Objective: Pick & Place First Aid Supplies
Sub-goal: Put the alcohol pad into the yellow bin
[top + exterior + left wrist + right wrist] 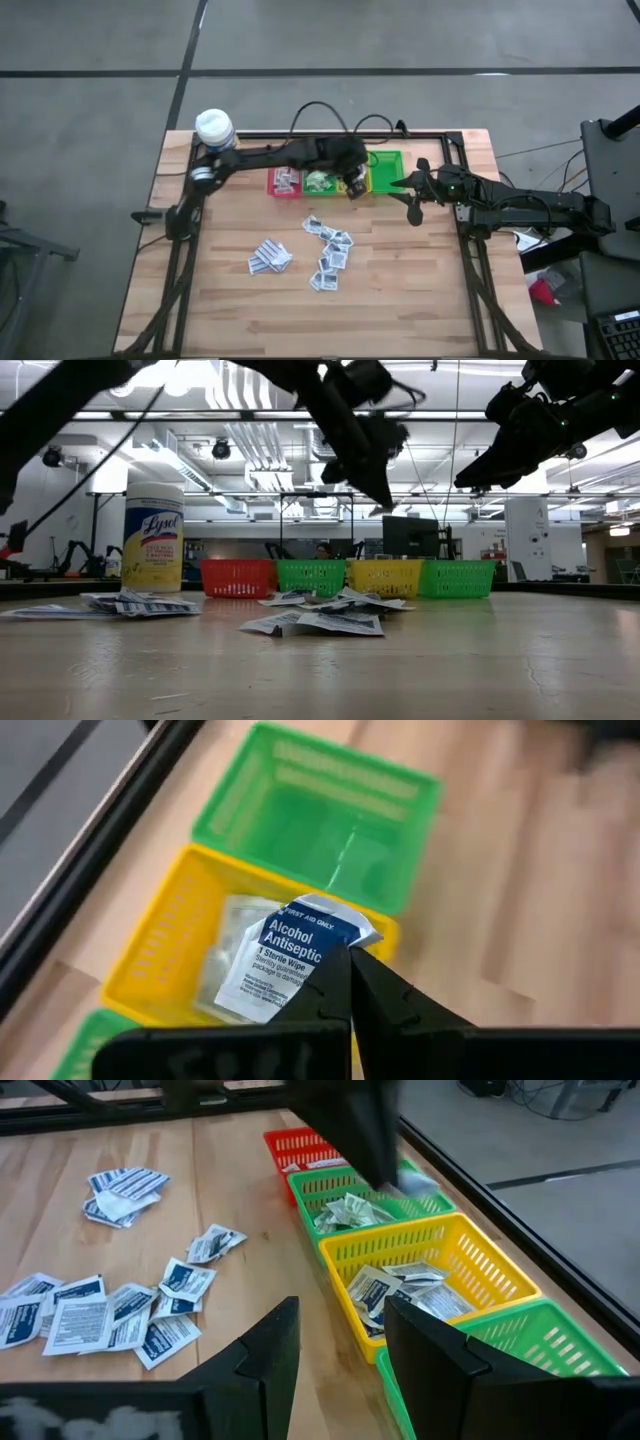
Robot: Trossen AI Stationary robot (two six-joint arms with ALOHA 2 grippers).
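Wooden desk (400, 290) under a bright workshop ceiling carries 4 bins along its far edge, red, green, yellow and green again; loose first aid supplies (328, 252) lie scattered mid-desk. Left gripper (345, 970) hangs over the yellow bin (160, 960), its jaws pinched shut on an alcohol antiseptic wipe (285, 955); other packets already lie in that bin. Right gripper (340, 1345) waits near the end green bin (540, 1345), jaws apart and holding nothing. I judge this the placing step; next the left jaws should open so the wipe drops inside the yellow walls, then return for another sachet.
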